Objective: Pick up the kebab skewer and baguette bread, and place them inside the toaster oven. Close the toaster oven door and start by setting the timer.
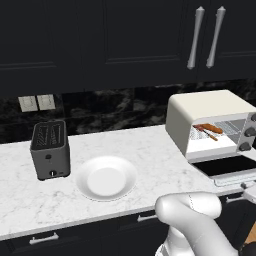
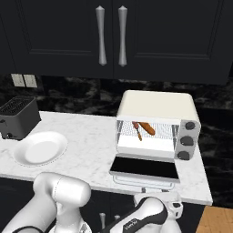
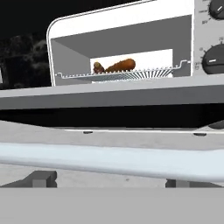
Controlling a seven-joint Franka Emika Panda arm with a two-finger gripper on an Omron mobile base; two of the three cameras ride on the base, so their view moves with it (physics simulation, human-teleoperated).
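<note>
Baguette bread and kebab skewer lie on rack inside toaster oven, near counter's right end. Toaster oven door hangs flat open. Gripper, fingers spread, sits just under silver handle, likely to push door up.

Cream-white toaster oven, orange-brown baguette bread, white plate, dark grey toaster, white-marbled counter.
</note>
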